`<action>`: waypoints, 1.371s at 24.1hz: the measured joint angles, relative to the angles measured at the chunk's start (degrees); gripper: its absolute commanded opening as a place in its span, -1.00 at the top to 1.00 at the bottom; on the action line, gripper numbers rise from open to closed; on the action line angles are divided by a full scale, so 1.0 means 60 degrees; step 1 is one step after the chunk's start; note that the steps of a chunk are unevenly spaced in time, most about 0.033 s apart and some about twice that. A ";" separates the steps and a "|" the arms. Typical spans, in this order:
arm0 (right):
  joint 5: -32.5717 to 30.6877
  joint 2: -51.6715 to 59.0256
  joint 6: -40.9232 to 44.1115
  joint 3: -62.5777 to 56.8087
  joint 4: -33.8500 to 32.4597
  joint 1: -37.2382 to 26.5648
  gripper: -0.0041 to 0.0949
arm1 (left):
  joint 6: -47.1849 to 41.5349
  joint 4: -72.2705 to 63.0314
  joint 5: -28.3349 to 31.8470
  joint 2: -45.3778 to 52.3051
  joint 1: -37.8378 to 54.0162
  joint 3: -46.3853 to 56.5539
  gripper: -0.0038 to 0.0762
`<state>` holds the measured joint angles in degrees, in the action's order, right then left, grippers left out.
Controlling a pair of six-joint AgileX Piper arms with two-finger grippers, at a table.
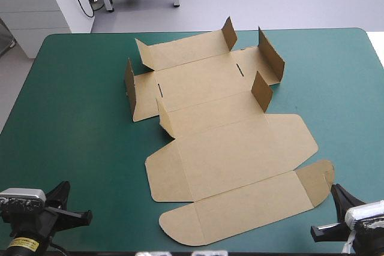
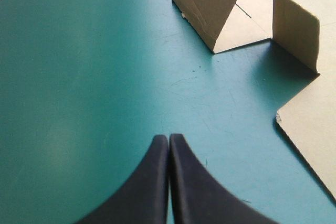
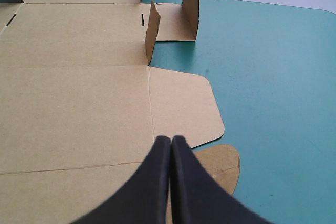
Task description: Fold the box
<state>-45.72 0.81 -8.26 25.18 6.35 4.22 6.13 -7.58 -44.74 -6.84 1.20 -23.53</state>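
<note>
One brown box (image 1: 222, 124) lies on the table (image 1: 78, 118), not yet folded. It is a single cut sheet spread across the middle of the teal-green cover, running from about 12 o'clock down toward 5 o'clock in the high view.

Most of the sheet is flat. Six small tabs (image 1: 261, 91) stand up from it, three along its 9 o'clock side and three along its 3 o'clock side. The far-left one may be leaning rather than upright. Two short dark slots (image 1: 240, 70) are cut in the middle strip between them.

Nearer the robot, the broad lid panel (image 1: 240, 154) lies flat with one rounded ear at each end. The long tuck flap (image 1: 246, 208) on its near side also lies flat, and it too has two rounded ends.

There are two pincers, both pressed together and gripping nothing. The left pincer (image 2: 168, 140) is at the table's 7 o'clock corner. Its black fingers meet in one point over bare cover, apart from the sheet. Two of the raised tabs and one cut edge of board lie ahead of it, toward 1 o'clock.

The right pincer (image 3: 170, 141) is at the 5 o'clock corner. Its tips are over the near end of the tuck flap, just beside the rounded end (image 3: 224, 163). The flat board stretches away ahead of it toward 11 o'clock. It does not touch the board.
</note>
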 measured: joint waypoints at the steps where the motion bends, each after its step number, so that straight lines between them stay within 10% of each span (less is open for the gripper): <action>1: 0.0000 0.0000 0.0000 0.0000 0.0000 0.0000 0.96 | 0.0000 0.0000 0.0000 0.0000 0.0000 0.0000 0.92; 22: 0.0441 -0.0152 0.0000 0.0137 -0.0012 0.0000 0.96 | 0.0003 0.0000 0.0000 0.0000 0.0000 0.0000 0.92; 33: 0.0860 -0.4242 -0.1007 0.2240 0.1004 0.0000 0.96 | 0.0003 0.0000 0.0000 0.0000 0.0000 0.0000 0.92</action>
<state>-40.56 -24.65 -14.30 38.61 12.38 4.22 6.15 -7.58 -44.74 -6.84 1.20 -23.53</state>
